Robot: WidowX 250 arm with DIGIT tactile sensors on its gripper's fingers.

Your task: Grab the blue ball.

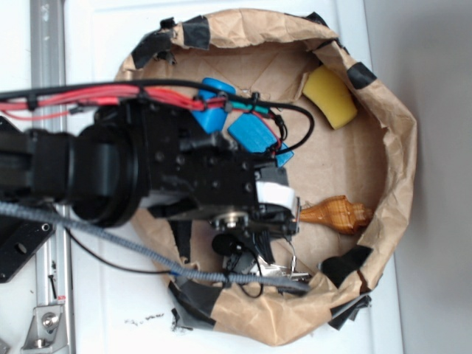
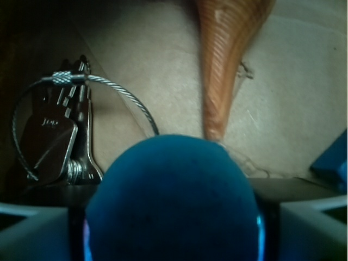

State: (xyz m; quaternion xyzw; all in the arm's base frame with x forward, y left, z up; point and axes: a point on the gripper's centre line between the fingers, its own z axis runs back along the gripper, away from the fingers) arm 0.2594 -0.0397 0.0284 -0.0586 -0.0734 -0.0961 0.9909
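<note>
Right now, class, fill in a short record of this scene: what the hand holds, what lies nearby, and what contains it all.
hand: shut on the dimpled teal-blue ball
ahead of ball: ridged orange-brown seashell
to its left in wrist view: metal multitool on a wire loop
container: crumpled brown paper basin
also inside: yellow curved sponge; flat blue block

A white tabletop (image 1: 413,88) under bright, even light, with a metal rail (image 1: 48,51) along its left edge.

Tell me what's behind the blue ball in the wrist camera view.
Behind the blue ball lie the seashell's narrow tip on brown paper and, at left, a multitool on a wire ring. The ball hides the paper directly behind it.
</note>
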